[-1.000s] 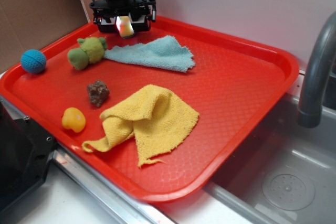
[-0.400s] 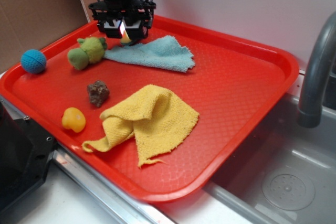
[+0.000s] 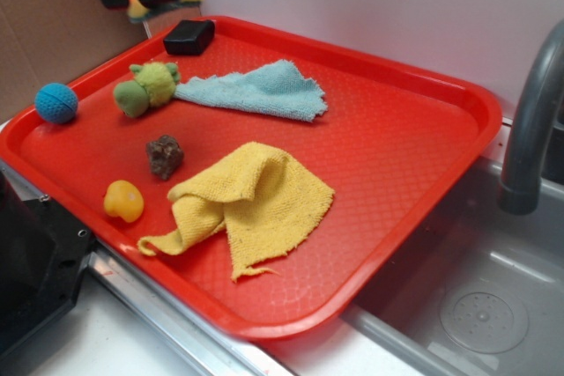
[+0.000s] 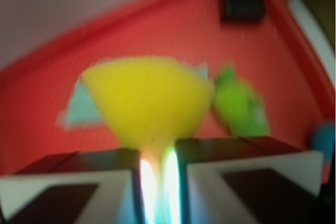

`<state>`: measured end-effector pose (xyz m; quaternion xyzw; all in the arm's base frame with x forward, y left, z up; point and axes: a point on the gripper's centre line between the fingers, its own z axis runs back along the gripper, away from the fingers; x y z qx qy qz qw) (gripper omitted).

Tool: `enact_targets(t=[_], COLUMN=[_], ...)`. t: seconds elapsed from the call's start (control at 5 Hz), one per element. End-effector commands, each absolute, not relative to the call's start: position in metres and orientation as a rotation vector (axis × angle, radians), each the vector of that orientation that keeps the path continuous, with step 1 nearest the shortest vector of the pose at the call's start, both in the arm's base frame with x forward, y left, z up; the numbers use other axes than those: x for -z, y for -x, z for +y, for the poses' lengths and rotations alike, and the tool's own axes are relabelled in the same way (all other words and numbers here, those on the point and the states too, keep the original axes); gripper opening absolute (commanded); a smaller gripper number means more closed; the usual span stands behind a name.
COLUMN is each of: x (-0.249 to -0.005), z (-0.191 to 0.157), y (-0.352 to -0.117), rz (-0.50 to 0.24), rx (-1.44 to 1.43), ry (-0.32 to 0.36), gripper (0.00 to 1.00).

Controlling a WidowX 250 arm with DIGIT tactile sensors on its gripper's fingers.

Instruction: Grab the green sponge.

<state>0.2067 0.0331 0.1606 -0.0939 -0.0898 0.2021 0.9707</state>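
There are no words, numbers, labels or signs to read in either view. The red tray (image 3: 423, 112), the cloths, the toys and the black block (image 3: 189, 37) are all plain. The wrist view is too blurry to show any writing.

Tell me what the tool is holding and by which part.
The tool holds the green sponge, pinched at its narrow lower end between the shut jaws, lifted above the red tray.
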Motion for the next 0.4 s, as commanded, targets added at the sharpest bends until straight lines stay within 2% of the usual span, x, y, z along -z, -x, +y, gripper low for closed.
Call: enact_targets(t=[0.0,0.2], x=[-0.2220,-0.2312], z=[0.0232,0.0199], y=[-0.1880,-0.1928], rz=[-0.235,-0.236], rx=[-0.202,-0.158], ry=[0.224,0.204], gripper=[0.00,0.00])
